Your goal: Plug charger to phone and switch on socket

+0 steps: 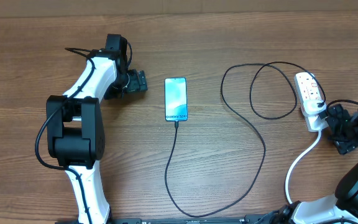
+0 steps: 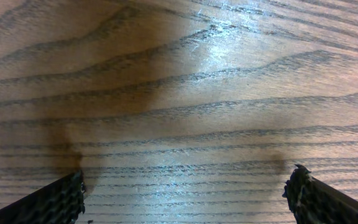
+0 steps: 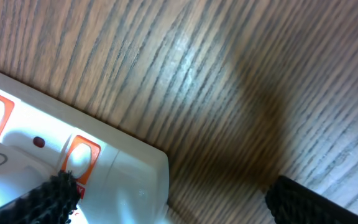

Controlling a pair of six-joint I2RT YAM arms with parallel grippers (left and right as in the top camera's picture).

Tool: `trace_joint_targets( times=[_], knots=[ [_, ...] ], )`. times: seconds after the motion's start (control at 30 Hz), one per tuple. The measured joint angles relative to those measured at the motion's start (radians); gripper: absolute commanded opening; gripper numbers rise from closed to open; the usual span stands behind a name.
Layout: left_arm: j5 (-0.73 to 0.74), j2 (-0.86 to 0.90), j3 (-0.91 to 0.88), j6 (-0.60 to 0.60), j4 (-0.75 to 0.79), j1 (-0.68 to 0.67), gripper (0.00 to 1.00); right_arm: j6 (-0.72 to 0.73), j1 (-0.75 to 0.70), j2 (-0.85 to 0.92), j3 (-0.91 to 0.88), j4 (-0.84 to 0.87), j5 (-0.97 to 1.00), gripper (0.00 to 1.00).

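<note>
Wood-grain desk (image 1: 241,37) seen from above. The phone (image 1: 176,98) lies flat near the centre, lit screen up. The charger (image 1: 167,171) reaches the phone's bottom edge, runs toward the near edge, then swings right of the phone and loops up to the socket (image 1: 310,99), which lies far right of the phone. The socket's white cord (image 1: 297,163) curves toward the near edge.

"Galaxy" wording along the phone (image 1: 175,98) screen's bottom edge, followed by "S24"

I see a brown, dark-grained desk (image 1: 241,37), a phone (image 1: 175,98) with a light-blue screen and black bezel, a thin black charger (image 1: 167,174), and a white socket (image 1: 309,96) with orange-red switches (image 3: 79,158).
</note>
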Motion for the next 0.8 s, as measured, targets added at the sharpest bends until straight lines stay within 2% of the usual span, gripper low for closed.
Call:
trace_joint_targets(
  times=[0.17,0.27,0.8],
  knots=[
    [0.000,0.000,0.000,0.000,0.000,0.000,1.00,0.000,0.001,0.003,0.007,-0.015,-0.015,0.88],
    [0.000,0.000,0.000,0.000,0.000,0.000,1.00,-0.002,0.004,0.003,0.019,-0.047,-0.013,1.00],
    [0.000,0.000,0.000,0.000,0.000,0.000,1.00,-0.013,0.007,-0.003,0.024,-0.024,0.046,1.00]
  ],
)
